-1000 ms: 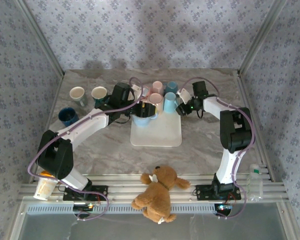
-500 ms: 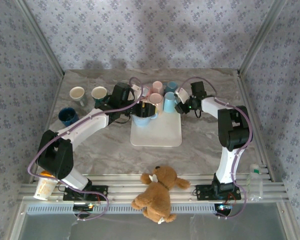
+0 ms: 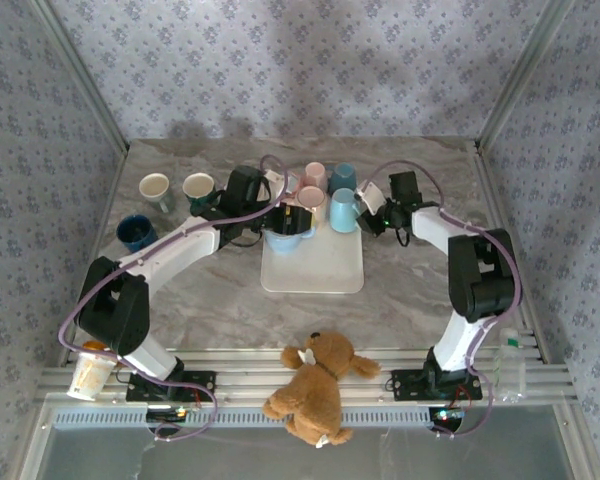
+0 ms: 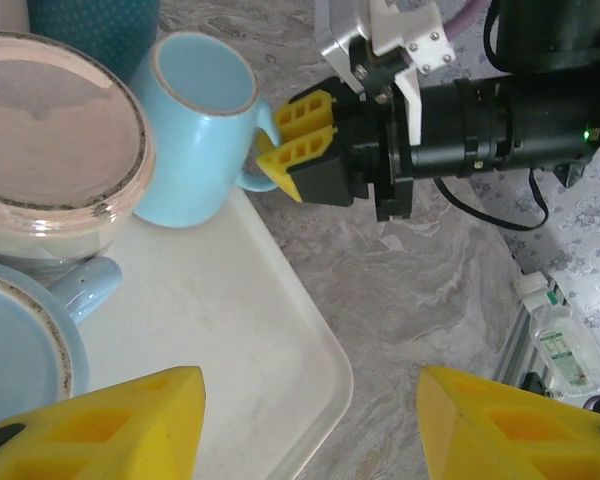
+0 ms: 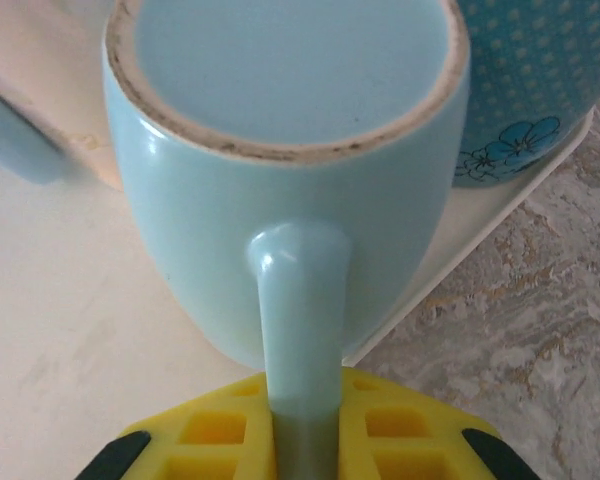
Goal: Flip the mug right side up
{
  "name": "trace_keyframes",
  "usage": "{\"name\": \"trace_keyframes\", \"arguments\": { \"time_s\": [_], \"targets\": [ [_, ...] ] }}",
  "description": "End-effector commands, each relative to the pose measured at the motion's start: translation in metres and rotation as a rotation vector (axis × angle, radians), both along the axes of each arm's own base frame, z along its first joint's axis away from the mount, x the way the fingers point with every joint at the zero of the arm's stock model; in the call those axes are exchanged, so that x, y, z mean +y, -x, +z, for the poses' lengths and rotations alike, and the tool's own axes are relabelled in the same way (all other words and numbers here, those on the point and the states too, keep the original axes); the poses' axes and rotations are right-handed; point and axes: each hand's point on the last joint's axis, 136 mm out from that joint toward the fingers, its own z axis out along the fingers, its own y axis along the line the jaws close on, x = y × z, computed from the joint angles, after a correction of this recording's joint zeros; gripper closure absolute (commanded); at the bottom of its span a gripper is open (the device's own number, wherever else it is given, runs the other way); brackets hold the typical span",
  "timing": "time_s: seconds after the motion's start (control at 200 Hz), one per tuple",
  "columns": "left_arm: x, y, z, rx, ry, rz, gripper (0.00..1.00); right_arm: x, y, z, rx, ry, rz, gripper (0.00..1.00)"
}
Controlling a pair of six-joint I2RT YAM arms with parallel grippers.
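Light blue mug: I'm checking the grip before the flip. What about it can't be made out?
- Right wrist view: the bottom edge cuts off the handle's lower end and most of the right gripper.
- Left wrist view: yellow fingers cover most of the handle.
- Top external view: grip too small to judge.
- All views: the light blue mug's mouth faces the tray, hidden by its body.

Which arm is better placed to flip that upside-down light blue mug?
Right: the right gripper pinches the light blue mug by its handle; the left gripper hangs open above the tray.

High rear overview; two close wrist views, shared light-blue mug (image 4: 195,130).
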Motion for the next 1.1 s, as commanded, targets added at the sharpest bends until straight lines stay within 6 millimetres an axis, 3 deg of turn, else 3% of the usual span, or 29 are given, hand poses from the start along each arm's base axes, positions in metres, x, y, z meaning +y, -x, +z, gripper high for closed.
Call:
{"name": "trace_keyframes", "arguments": {
  "time_s": [0.0,0.23,0.41,0.79,0.949,1.094],
  "targets": [
    [-0.010,-0.001,0.014,-0.023,0.044,-0.028,0.43,0.001,-0.001,0.037,-0.092,-0.046,-0.014,0.85],
    [-0.010,-0.001,0.024,-0.039,0.064,-0.021,0.43,0.003,0.018,0.075,-0.145,-0.128,-0.048,0.90],
    [-0.011,-0.002,0.041,-0.066,0.119,-0.009,0.43,0.009,0.042,0.118,-0.153,-0.291,-0.102,0.91],
    [0.002,0.000,0.068,-0.326,0.052,-0.037,0.38,0.026,0.097,0.195,-0.080,-0.663,-0.160,0.95],
    [0.005,-0.001,0.082,-0.381,0.103,-0.005,0.37,0.032,0.108,0.224,-0.010,-0.800,-0.153,0.97],
    [0.017,0.003,0.087,-0.544,0.056,-0.003,0.36,0.038,0.109,0.245,0.075,-0.918,-0.169,0.98]
  ]
}}
